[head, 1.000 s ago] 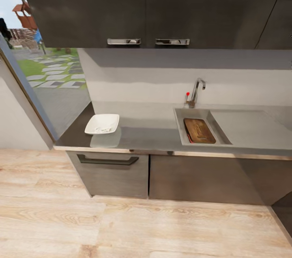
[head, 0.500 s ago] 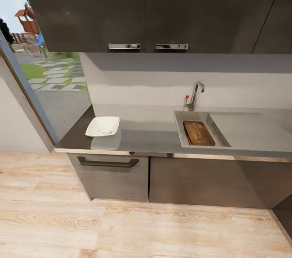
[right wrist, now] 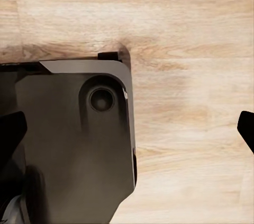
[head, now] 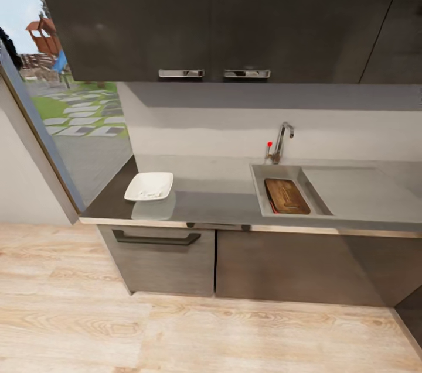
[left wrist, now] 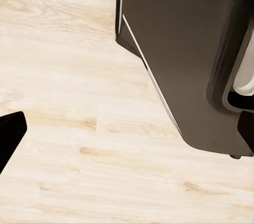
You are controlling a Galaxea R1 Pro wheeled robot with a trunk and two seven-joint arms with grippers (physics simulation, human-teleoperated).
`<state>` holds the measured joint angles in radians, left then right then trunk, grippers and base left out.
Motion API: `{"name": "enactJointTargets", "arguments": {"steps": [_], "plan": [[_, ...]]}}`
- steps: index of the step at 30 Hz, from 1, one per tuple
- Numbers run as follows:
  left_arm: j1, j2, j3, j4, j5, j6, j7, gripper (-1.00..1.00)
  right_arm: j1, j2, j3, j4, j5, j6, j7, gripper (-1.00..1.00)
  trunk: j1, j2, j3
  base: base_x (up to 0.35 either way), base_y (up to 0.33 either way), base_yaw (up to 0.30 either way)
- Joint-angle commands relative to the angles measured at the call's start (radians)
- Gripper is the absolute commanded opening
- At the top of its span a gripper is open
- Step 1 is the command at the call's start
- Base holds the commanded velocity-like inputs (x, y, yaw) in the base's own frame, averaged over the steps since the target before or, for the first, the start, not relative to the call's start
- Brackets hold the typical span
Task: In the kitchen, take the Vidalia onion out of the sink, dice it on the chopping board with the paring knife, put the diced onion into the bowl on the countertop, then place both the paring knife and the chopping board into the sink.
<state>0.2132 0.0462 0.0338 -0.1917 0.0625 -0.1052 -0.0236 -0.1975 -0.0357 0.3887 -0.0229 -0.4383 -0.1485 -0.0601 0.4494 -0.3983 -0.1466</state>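
Board [head: 286,196] lies in sink [head: 258,173], bowl [head: 149,186] on countertop [head: 217,194]; our left gripper [left wrist: 127,145] and right gripper [right wrist: 129,134] hang released above floor [right wrist: 185,18]

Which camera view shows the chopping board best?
The head view: the chopping board lies flat inside the sink, seen whole from above. Both wrist views look down at the wooden floor and dark robot parts instead.

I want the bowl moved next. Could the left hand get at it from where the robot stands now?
Probably not: the bowl sits on the countertop across open floor, while the left hand hangs low over floorboards.
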Motion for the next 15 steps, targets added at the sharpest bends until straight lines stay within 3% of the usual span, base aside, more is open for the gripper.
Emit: {"name": "enactJointTargets", "arguments": {"steps": [1,15], "plan": [[0.001,0.0,0.003,-0.002,0.007,-0.001,-0.002,1.0,0.0,0.0,0.009,0.0,-0.008,-0.002,-0.003,1.0,0.001,-0.002,0.0,0.0,0.0,0.0],[0.0,0.0,0.003,-0.002,0.007,-0.001,-0.002,1.0,0.0,-0.002,0.009,0.0,-0.008,-0.002,-0.003,1.0,0.001,-0.002,0.022,0.0,0.0,0.0]]}}
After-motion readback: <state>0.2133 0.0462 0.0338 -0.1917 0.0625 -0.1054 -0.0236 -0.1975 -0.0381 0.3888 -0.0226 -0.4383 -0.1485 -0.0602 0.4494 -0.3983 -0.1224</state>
